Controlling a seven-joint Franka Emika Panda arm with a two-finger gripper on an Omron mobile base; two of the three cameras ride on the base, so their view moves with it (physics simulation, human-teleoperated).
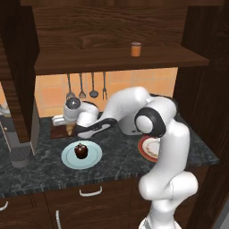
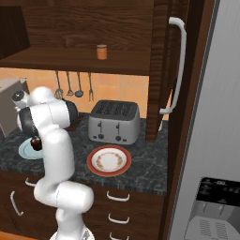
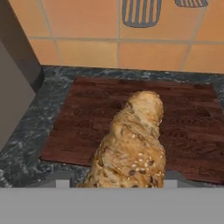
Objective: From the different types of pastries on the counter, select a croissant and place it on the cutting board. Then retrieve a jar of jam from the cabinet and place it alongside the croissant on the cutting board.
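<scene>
one croissant (image 3: 133, 144) clamped in end effector (image 1: 67, 129), above cutting board (image 3: 183, 131).

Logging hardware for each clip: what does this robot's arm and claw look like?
A glossy white arm of rounded, tube-like segments, with dark grey-black round caps and bands at the joints. The wrist carries a silver-grey round cap. The claw is pale at its body; its small finger tips look dark grey. No cables or markings are visible.

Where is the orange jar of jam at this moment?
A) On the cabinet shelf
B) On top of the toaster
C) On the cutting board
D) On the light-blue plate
A: the jar of jam stands upright on the cabinet shelf, high above the counter.
</scene>
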